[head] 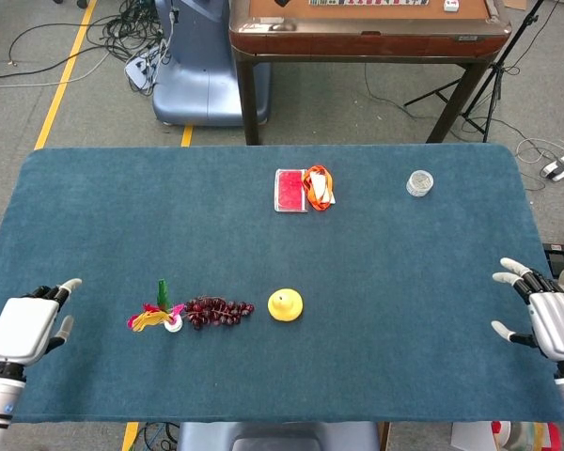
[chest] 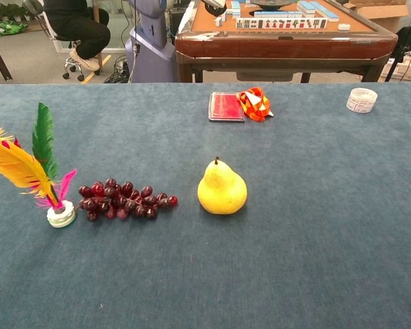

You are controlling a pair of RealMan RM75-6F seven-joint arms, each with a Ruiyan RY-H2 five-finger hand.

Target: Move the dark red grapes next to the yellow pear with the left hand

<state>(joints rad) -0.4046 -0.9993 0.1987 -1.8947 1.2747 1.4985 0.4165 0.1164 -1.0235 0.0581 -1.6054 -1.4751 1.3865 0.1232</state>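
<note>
The grapes [head: 220, 311] are lying well to the right of the left hand [head: 23, 328], just short of the pear [head: 285, 304], with a small gap between them. The left hand is hanging open and empty at the table's [head: 404, 282] edge. A feathered shuttlecock [head: 157, 317] is sitting between hand and grapes; reaching straight across risks knocking it over.

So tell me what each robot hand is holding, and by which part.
Nothing. The left robot hand and right robot hand are empty; the grapes lie untouched.
</note>
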